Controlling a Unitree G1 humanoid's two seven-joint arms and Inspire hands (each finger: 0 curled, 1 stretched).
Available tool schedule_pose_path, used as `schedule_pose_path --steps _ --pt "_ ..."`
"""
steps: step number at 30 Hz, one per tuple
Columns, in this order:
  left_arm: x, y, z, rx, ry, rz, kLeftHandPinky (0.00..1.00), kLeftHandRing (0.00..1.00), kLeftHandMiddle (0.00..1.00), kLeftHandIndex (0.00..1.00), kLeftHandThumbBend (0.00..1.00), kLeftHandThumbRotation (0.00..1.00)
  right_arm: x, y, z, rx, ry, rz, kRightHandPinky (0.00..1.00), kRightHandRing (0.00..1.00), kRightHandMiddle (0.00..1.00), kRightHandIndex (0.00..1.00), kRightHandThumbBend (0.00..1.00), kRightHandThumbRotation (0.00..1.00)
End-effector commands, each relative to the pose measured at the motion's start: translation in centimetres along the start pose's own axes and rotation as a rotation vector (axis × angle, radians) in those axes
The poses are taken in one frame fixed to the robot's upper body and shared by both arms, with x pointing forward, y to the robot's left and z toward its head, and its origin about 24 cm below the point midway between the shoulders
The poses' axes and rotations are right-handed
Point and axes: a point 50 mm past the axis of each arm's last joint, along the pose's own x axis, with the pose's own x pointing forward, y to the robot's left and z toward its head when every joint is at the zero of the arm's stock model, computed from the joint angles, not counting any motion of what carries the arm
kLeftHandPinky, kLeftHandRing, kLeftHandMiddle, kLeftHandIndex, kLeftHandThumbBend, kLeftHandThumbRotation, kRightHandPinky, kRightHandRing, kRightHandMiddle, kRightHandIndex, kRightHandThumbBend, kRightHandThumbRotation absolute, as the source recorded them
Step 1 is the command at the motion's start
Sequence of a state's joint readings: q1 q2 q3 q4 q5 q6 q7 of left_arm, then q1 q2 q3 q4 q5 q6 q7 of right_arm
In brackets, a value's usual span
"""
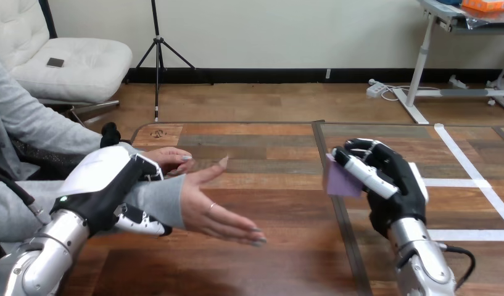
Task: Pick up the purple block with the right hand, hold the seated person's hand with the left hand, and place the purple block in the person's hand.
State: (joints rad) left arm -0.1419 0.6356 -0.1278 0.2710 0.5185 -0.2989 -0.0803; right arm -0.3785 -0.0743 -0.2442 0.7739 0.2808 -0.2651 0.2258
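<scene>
R hand (394, 185) is up over the wooden table (280, 197), fingers and thumb pinching the purple block (339, 180). L hand (104, 185) is curled round the person's wrist (160, 200). The person's hand (215, 213) is open, turned on edge with the thumb on top, well apart from the block

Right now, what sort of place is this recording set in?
Probably a test bench for robot-to-person handovers: a wooden table marked with white tape lines, a person's hand held open over it, and the right robot hand gripping a purple block.
</scene>
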Motion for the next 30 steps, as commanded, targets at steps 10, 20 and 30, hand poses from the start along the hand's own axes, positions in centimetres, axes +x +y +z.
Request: schedule_pose_path --steps 10,20,30 --pt "1.8 4.6 4.7 -0.033 -0.218 0.256 0.20 0.25 0.32 0.35 0.70 0.00 1.3 3.1 2.7 0.015 -0.124 0.093 0.32 0.37 0.43 0.44 0.84 0.00" --pt "2.1 4.7 5.1 -0.050 -0.238 0.262 0.20 0.26 0.32 0.35 0.69 0.00 1.3 4.2 2.5 0.017 -0.118 0.132 0.32 0.36 0.43 0.44 0.85 0.00" --pt "2.3 4.6 5.3 -0.077 -0.253 0.265 0.20 0.26 0.32 0.34 0.72 0.00 1.3 5.3 2.3 0.011 -0.110 0.166 0.32 0.37 0.43 0.44 0.85 0.00"
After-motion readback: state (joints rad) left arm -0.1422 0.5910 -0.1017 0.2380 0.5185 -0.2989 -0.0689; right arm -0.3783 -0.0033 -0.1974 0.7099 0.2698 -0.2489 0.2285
